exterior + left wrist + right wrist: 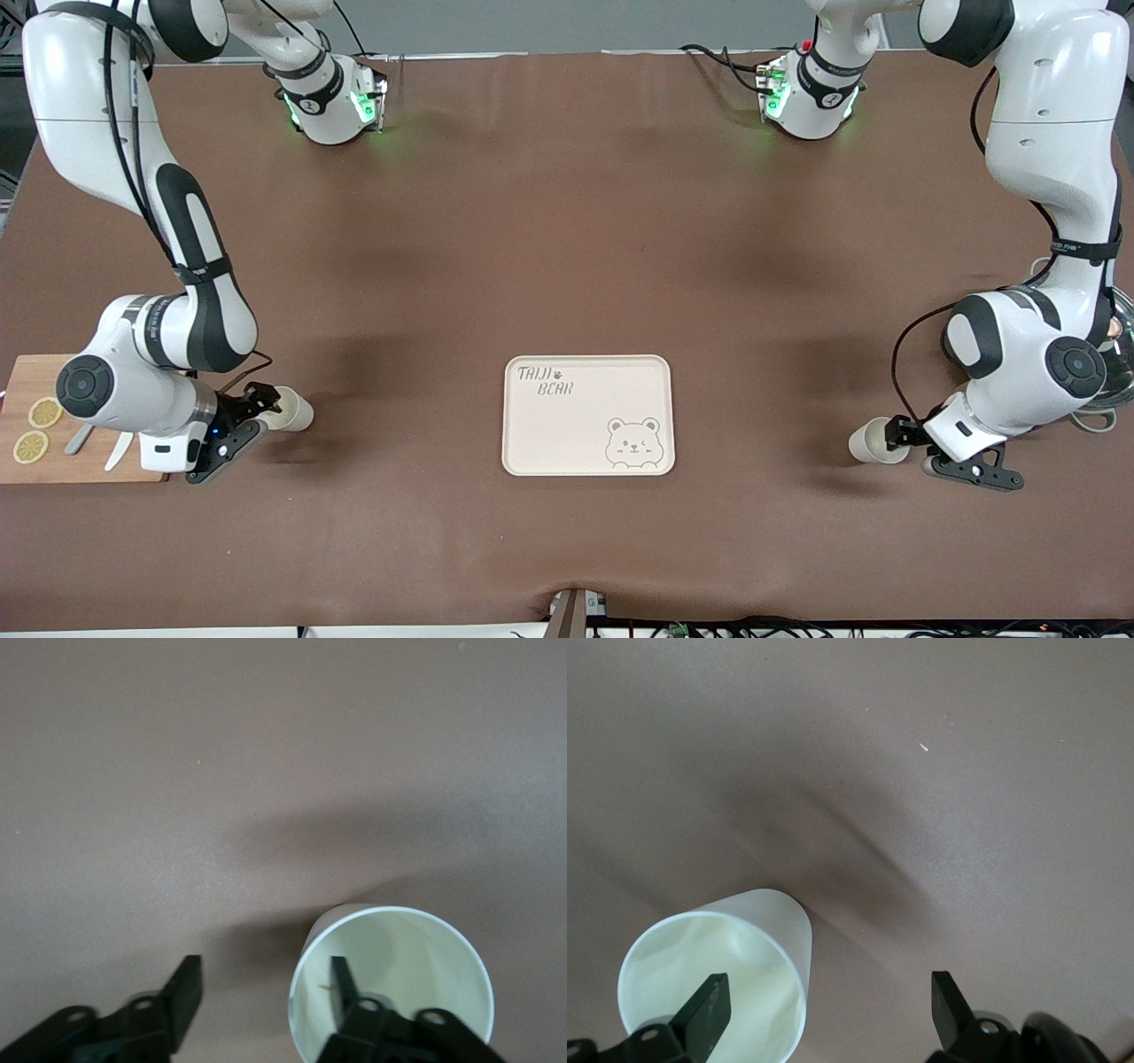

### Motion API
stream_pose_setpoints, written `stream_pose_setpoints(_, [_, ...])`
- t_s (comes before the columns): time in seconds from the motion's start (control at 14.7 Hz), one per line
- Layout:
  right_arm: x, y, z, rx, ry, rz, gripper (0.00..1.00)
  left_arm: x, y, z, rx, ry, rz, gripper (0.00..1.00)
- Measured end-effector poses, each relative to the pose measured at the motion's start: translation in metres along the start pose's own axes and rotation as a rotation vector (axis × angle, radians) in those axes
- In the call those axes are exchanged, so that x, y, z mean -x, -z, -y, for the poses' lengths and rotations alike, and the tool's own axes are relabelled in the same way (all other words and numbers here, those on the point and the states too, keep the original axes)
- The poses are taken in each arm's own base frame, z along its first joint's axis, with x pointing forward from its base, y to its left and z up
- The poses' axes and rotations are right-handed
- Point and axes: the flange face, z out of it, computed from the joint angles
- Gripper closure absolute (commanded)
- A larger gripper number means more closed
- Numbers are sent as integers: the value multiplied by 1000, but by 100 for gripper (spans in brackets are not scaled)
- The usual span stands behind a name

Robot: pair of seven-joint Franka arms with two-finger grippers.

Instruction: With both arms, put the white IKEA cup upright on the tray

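While the cream tray [588, 415] sits bare mid-table, the right gripper [251, 416] has spread fingers straddling the wall of an upright white cup [291, 409] beside the cutting board [35, 377]; the left gripper [921, 446] likewise straddles another cup [873, 440], fingers apart.

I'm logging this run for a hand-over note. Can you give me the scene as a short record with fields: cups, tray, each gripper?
cups: two white cups standing upright, one at each end of the table
tray: cream, nothing on it, mid-table between the cups
left gripper: at the cup at its end, one finger inside the mouth, one outside, gap not closed
right gripper: open, one finger inside the mouth of its cup
cutting board: lemon slices on it, by the right arm
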Motion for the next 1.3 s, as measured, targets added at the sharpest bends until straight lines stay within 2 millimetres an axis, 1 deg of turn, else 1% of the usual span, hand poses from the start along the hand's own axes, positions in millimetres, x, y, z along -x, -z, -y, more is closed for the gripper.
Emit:
stream_pose_setpoints(0.27, [0, -10, 2, 10, 8, -9, 0, 0, 0, 0, 0, 4, 0, 100])
stream_pose_setpoints(0.61, [0, -15, 5, 18, 14, -16, 0, -6, 5, -9, 4, 16, -13, 100])
stream_pose_setpoints(0.68, [-1, -15, 5, 19, 20, -18, 0, -8, 6, -14, 5, 32, -14, 100])
stream_pose_setpoints(0.82, [-1, -16, 5, 23, 34, -21, 31, -14, 7, -36, 12, 78, -14, 100])
stream_pose_setpoints(1.02, [-2, -16, 5, 23, 45, -21, 68, -25, 13, -87, 26, 149, -6, 100])
stream_pose_setpoints(1.09, [-2, -16, 5, 23, 46, -21, 77, -28, 17, -105, 30, 173, -5, 100])
stream_pose_setpoints(1.16, [-2, -16, 6, 23, 47, -21, 85, -31, 19, -121, 34, 195, -4, 100])
stream_pose_setpoints(1.3, [-2, -16, 6, 23, 50, -21, 95, -34, 22, -152, 41, 235, -4, 100])
